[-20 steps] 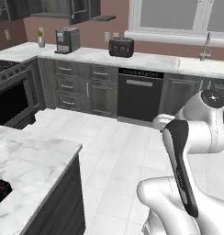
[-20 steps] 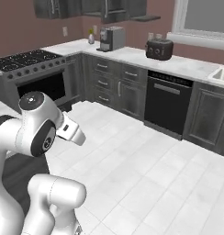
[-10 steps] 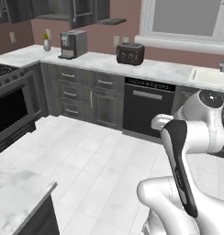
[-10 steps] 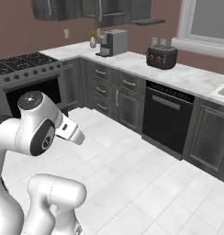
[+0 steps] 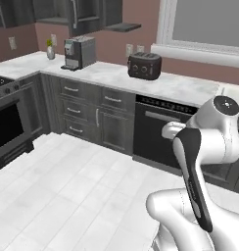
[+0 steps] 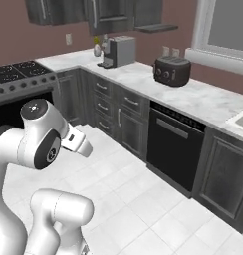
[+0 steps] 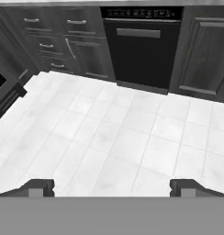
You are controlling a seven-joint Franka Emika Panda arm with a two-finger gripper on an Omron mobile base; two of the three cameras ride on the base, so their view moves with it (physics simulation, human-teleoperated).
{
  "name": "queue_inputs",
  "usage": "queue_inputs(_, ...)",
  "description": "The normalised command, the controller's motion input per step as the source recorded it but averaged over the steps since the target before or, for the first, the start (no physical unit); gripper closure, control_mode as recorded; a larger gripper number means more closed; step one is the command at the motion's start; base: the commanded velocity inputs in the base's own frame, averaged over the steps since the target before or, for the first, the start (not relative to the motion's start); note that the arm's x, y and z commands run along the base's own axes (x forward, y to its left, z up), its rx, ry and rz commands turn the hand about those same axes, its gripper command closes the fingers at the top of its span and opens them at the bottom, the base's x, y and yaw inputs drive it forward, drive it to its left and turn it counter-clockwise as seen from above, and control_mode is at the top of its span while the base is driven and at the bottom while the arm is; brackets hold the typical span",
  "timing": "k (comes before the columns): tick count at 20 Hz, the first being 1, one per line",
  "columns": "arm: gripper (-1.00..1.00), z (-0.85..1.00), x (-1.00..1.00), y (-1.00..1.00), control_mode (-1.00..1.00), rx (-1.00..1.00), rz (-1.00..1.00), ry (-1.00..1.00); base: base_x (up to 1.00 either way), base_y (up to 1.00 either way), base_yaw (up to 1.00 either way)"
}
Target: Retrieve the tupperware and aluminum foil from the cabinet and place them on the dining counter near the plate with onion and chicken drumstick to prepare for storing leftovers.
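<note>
The jaws (image 7: 112,186) stand wide apart with nothing between them, their two dark tips pointing down at bare white floor tiles (image 7: 118,137). Beyond the tiles, in the hand view, stands the black dishwasher (image 7: 142,43), with dark drawer fronts (image 7: 58,41) to its left.

Compared with a second ago, the whole picture has slid: the marble island that showed at the near left is out of the frame, and the far wall worktop (image 5: 116,73) with the toaster (image 5: 144,65) and coffee machine (image 5: 78,52) sits closer and more central. That is the base driving and turning, not the things moving.

The cabinet (image 5: 75,13) hangs on the wall above the coffee machine, one of its dark doors standing open. The container and foil box are presumably inside, though I cannot tell. The approach to the cabinet looks under way; nothing is fetched yet.
</note>
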Motion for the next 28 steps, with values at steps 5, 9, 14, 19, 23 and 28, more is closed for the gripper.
queue_inputs(5,-1.00,0.00,0.00,0.00,1.00,0.00,0.00,0.00,1.00,0.05,0.09)
queue_inputs(9,-1.00,0.00,0.00,0.00,1.00,0.00,0.00,0.00,1.00,0.47,0.12)
queue_inputs(14,-1.00,0.00,0.00,0.00,1.00,0.00,0.00,0.00,1.00,0.72,0.14)
queue_inputs(19,-1.00,0.00,0.00,0.00,1.00,0.00,0.00,0.00,1.00,0.85,0.10)
queue_inputs(23,-1.00,0.00,0.00,0.00,1.00,0.00,0.00,0.00,1.00,0.66,0.01)
queue_inputs(28,-1.00,0.00,0.00,0.00,1.00,0.00,0.00,0.00,1.00,0.49,-0.15)
